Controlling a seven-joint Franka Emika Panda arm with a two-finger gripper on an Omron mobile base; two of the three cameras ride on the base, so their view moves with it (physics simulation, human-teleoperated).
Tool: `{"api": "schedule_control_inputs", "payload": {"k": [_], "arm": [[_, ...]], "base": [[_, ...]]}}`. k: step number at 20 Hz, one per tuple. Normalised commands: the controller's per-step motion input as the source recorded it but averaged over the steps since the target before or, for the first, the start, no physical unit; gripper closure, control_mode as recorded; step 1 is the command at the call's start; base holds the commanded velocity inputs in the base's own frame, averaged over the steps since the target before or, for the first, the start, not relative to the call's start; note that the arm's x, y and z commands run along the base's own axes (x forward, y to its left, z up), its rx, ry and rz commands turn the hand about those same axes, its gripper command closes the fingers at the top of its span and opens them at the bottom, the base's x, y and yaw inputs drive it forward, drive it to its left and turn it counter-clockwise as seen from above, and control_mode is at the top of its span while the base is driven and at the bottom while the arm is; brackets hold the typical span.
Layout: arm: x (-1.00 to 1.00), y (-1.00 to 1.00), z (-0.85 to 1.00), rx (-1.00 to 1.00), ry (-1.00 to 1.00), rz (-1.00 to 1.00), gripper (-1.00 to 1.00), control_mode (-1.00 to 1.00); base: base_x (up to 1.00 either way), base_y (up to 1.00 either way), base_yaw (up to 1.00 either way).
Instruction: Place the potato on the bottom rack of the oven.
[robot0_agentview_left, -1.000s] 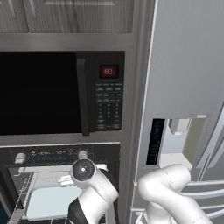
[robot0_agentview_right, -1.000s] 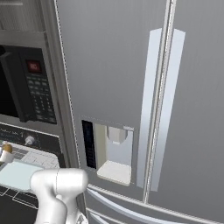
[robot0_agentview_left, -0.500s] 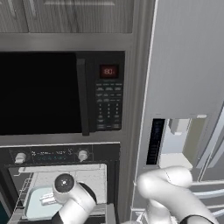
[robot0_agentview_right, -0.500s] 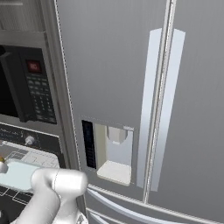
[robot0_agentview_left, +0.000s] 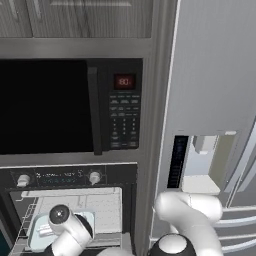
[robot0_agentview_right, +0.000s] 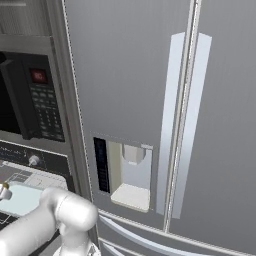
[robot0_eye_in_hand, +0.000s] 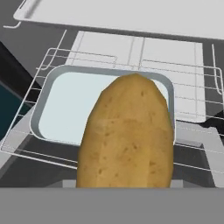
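Observation:
The golden-brown potato (robot0_eye_in_hand: 127, 140) looms close in the hand view, and my gripper is shut on it, its fingertips hidden behind it. Beyond the potato the oven (robot0_agentview_left: 60, 176) stands open, showing its pale interior. A silver wire-grid rack (robot0_eye_in_hand: 192, 87) spans the cavity and carries a pale blue-grey tray (robot0_eye_in_hand: 43, 96). The potato hangs in front of that tray, above the rack's front edge. In the left base view my wrist (robot0_agentview_left: 62, 220) sits low before the oven opening, over the tray (robot0_agentview_left: 42, 235).
The black microwave (robot0_agentview_left: 50, 107) with its red display sits directly above the oven. A tall grey fridge (robot0_agentview_right: 150, 75) with a dispenser stands to the right. My white arm (robot0_agentview_right: 55, 220) crosses the lower left of the right base view.
My wrist has dropped lower and moved left in front of the oven opening. The potato stays in the gripper. The base has not moved.

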Motion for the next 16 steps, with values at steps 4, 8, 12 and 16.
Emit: {"api": "schedule_control_inputs", "payload": {"k": [4,8,12,16], "arm": [[0.48,0.03,-0.33,0.0,0.03,-0.05,1.0,-1.0],[0.15,0.0,-0.59,0.0,0.0,-0.06,1.0,-1.0],[0.22,0.0,-0.49,0.0,0.0,-0.05,1.0,-1.0],[0.27,0.0,-0.4,0.0,0.03,-0.02,1.0,-1.0]], "base": [[0.0,0.0,0.0],[0.0,0.0,0.0],[0.0,0.0,0.0],[0.0,0.0,0.0]]}}
